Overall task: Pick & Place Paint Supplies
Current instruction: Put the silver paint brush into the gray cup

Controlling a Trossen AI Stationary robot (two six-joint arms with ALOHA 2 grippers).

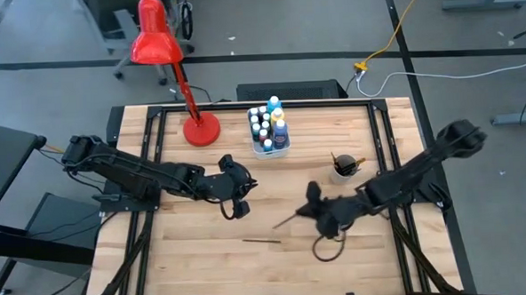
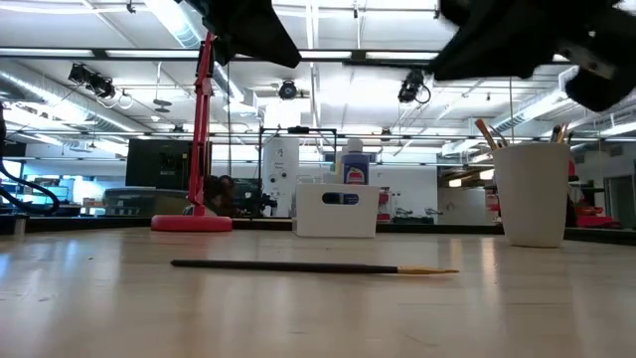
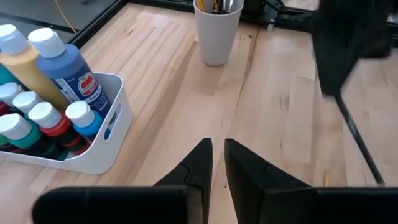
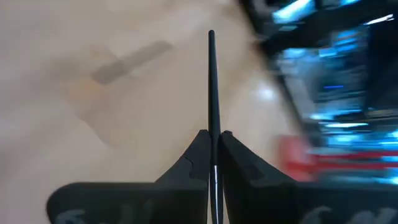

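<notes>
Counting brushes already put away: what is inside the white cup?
The white cup holds several paintbrushes, handles sticking above its rim. The cup's wall hides their lower ends, so an exact count is uncertain.

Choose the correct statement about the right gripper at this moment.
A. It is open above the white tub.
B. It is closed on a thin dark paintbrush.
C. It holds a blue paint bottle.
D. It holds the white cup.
B: in the right wrist view the right gripper has both fingers pressed against a thin dark paintbrush that sticks out between them.

Room beyond held paintbrush (image 4: pixel 213 87) blurred
</notes>
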